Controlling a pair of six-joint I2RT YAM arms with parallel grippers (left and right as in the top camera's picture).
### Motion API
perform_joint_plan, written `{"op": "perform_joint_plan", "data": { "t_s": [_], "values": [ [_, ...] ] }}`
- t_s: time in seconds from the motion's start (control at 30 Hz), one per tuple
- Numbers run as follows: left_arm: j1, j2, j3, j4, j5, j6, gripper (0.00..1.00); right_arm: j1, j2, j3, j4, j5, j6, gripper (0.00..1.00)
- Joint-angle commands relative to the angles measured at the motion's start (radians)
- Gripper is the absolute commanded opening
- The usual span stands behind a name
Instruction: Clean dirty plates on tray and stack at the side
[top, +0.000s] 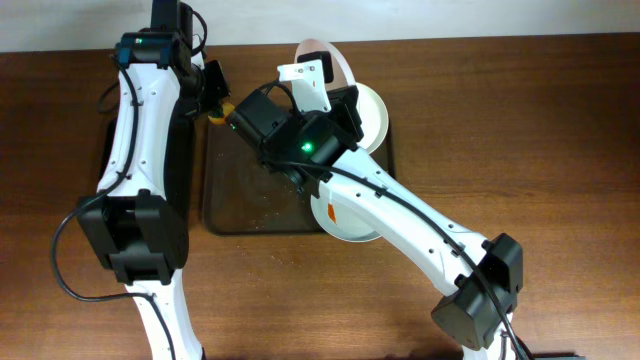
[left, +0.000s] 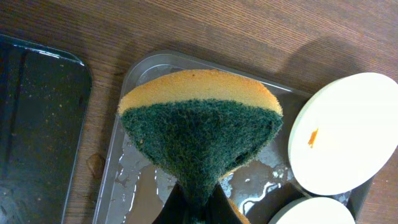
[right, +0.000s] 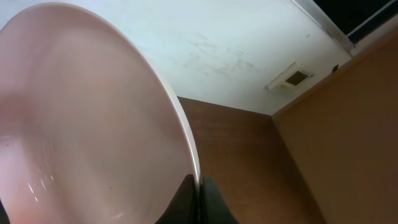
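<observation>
Scrubbing looks to be the step in hand. The right gripper (right: 199, 200) is pinching one plate (right: 81, 124) by its rim, fingers closed down to the rim's thickness, and is holding it tilted on edge above the brown tray (top: 240, 190). The left gripper (left: 199, 210) is squeezing a sponge (left: 199, 118), with the green scouring side fanning out ahead of the fingers. To the right of those fingers a second plate (left: 348, 134) is lying on the tray, showing an orange smear (left: 313, 137), with a third plate (left: 311, 213) peeking in beside it. A black tray (left: 37, 124) is lying to their left. The sponge should be meeting the held plate flat and pressing gently (a rim-only pinch is likely to slip).
</observation>
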Motion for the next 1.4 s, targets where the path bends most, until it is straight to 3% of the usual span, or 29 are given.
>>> {"op": "perform_joint_plan", "data": {
  "t_s": [0.0, 0.1, 0.2, 0.27, 0.3, 0.43, 0.5, 0.67, 0.93, 1.0, 1.07, 1.1, 1.17, 1.23, 1.27, 1.37],
  "values": [
    [0.002, -0.008, 0.006, 0.003, 0.014, 0.017, 0.01, -0.042, -0.021, 0.007, 0.003, 0.063, 0.053, 0.04],
    [-0.009, -0.008, 0.006, 0.002, 0.014, 0.04, 0.01, -0.166, -0.077, 0.007, -0.023, -0.07, 0.082, 0.04],
    [-0.014, -0.008, 0.006, 0.003, 0.014, 0.04, 0.01, -0.365, -0.138, 0.007, -0.068, -0.457, 0.082, 0.04],
    [-0.014, -0.008, 0.006, 0.004, 0.014, 0.04, 0.01, -0.614, -0.135, 0.002, -0.154, -0.88, 0.081, 0.04],
    [-0.016, -0.008, 0.006, 0.005, 0.014, 0.04, 0.01, -0.684, -0.127, -0.013, -0.174, -0.964, 0.081, 0.04],
    [-0.027, -0.008, 0.006, 0.014, 0.014, 0.04, 0.01, -0.903, -0.103, -0.164, -0.192, -1.057, 0.077, 0.04],
    [-0.029, -0.008, 0.006, 0.023, 0.014, 0.04, 0.01, -0.961, -0.103, -0.287, -0.094, -1.147, -0.002, 0.04],
    [-0.052, -0.008, 0.006, 0.029, 0.012, 0.04, 0.01, -0.968, -0.103, -0.566, 0.172, -1.146, -0.005, 0.04],
    [-0.077, -0.008, 0.006, 0.034, -0.016, 0.04, 0.01, -0.995, -0.103, -0.65, 0.211, -1.004, 0.052, 0.05],
    [-0.077, -0.008, 0.006, 0.034, -0.016, 0.04, 0.01, -1.0, -0.103, -0.65, 0.214, -1.007, 0.027, 0.33],
    [-0.077, -0.008, 0.006, 0.034, -0.016, 0.04, 0.01, -1.0, -0.103, -0.646, 0.205, -1.049, -0.022, 0.77],
    [-0.077, -0.008, 0.006, 0.035, -0.016, 0.04, 0.01, -1.0, -0.103, -0.62, 0.172, -1.096, -0.029, 0.88],
    [-0.077, -0.008, 0.006, 0.047, -0.042, 0.04, 0.01, -0.994, -0.103, -0.512, 0.048, -1.191, -0.042, 0.89],
    [-0.077, -0.008, 0.006, 0.048, -0.066, 0.042, 0.01, -0.95, -0.112, -0.379, -0.063, -1.404, -0.107, 0.75],
    [-0.077, -0.008, 0.006, 0.048, -0.066, 0.052, 0.01, -0.916, -0.115, -0.344, -0.084, -1.467, -0.108, 0.73],
    [-0.082, -0.008, -0.007, 0.048, -0.066, 0.101, 0.01, -0.741, -0.093, -0.335, -0.117, -1.483, -0.107, 0.66]
  ]
}}
